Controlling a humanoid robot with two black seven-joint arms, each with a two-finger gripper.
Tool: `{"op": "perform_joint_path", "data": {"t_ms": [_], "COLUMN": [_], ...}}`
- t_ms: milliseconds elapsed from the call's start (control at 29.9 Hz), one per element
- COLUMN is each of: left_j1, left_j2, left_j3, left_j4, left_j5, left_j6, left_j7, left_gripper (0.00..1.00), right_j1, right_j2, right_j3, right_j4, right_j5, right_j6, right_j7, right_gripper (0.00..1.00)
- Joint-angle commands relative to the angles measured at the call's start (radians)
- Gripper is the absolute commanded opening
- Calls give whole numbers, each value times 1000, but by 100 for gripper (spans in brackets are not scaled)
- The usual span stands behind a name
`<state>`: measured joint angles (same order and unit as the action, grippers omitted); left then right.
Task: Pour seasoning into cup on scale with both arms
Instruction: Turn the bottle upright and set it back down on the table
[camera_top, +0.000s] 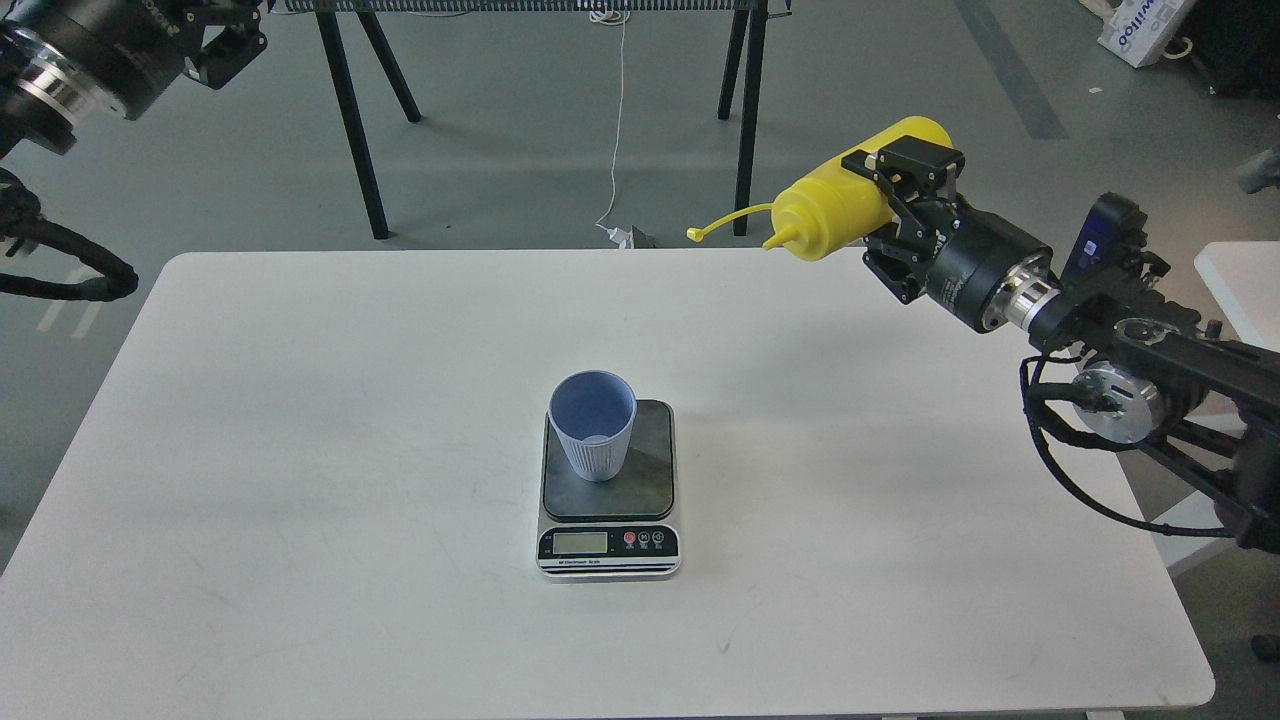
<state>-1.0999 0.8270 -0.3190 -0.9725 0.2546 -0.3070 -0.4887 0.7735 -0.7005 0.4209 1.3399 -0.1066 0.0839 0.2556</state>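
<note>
1. Left gripper (228, 45) sits high at about 10 o'clock from the cup, well apart from everything on the table. It is seen dark and partly cut off by the frame's top edge, so whether its fingers are parted or closed cannot be told.

2. White table (300, 480) spreads across the view, and near its middle lies the scale (608, 500) — dark platform behind, silver-black front with display and small round buttons facing the viewer.

3. Light blue cup (594, 425) stands upright on the scale's platform, toward the platform's left rear part, mouth open upward. What it holds, if anything, cannot be made out.

4. Yellow seasoning bottle (840, 205) hangs in the air at roughly 2 o'clock from the cup, well apart from it and over the table's far edge. It is tipped nearly onto its side, its nozzle pointing left and slightly down, and its thin cap strap trails out leftward.

5. Right gripper (905, 200) is clamped around the bottle's body — its black fingers press the bottle's rear half, with the arm coming in from the right edge.
</note>
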Motion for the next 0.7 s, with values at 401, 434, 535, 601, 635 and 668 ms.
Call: {"op": "perform_joint_path", "data": {"t_ms": [401,434,535,601,635,668], "left_j1": [-1,0,0,0,0,0], "left_j2": [24,26,26,26,26,26], "left_j3": [0,0,0,0,0,0], "left_j4": [-6,-6,-6,-8,-8,-8], "left_j5": [2,2,2,2,2,2], "left_j6": [0,0,0,0,0,0], "left_j7": [0,0,0,0,0,0], "left_gripper": [99,99,99,99,99,99], "right_j1": [-388,-404,-445,-464,-468,-471], "right_j2": [65,67,105,153,171,185], "right_j3": [153,153,157,160,160,160], "right_j4": [-81,-81,-96,-113,-116,-116], "right_j5": [637,669,749,766,766,768], "right_j6": [405,405,405,405,405,405], "right_j7": [1,1,2,1,1,1], "right_gripper": [29,29,29,30,30,30]}}
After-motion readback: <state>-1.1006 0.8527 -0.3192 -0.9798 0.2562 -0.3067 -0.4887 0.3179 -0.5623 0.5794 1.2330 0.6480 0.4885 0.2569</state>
